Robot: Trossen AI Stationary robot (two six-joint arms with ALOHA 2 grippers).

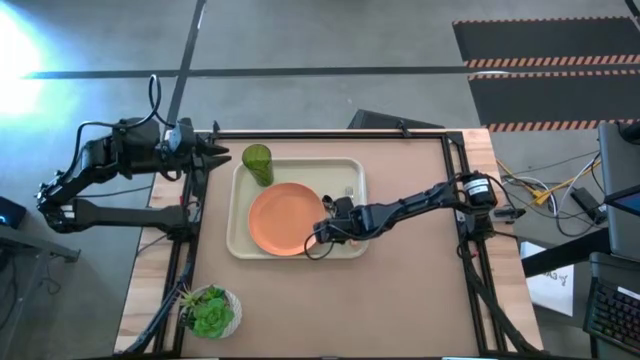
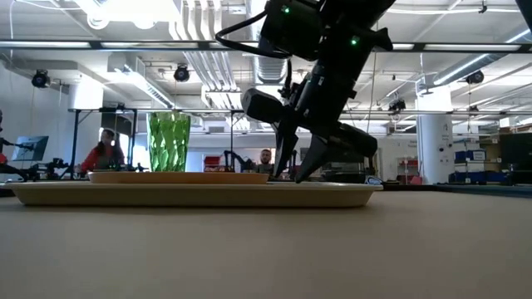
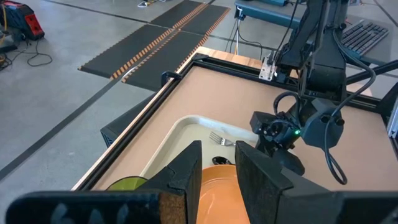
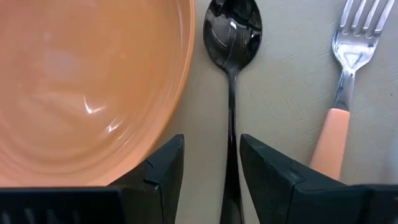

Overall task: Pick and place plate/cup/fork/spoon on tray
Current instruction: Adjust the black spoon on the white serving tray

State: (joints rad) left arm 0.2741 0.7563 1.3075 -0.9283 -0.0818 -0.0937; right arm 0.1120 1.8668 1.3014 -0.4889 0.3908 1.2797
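The right gripper (image 4: 210, 162) hangs low over the tray (image 1: 240, 215), its fingers (image 4: 155, 168) parted and straddling the spoon (image 4: 232, 37), whose handle runs straight between them without any visible pinch — released, by the look of it. The spoon lies flat on the tray between plate (image 4: 87, 81) and fork (image 4: 345, 74), its long axis in line with the fingers' reach. The left gripper (image 1: 222, 157) waits beside the cup (image 1: 257, 162), half-parted, gripping nothing; the next move is the right arm's, sideways toward the fork.
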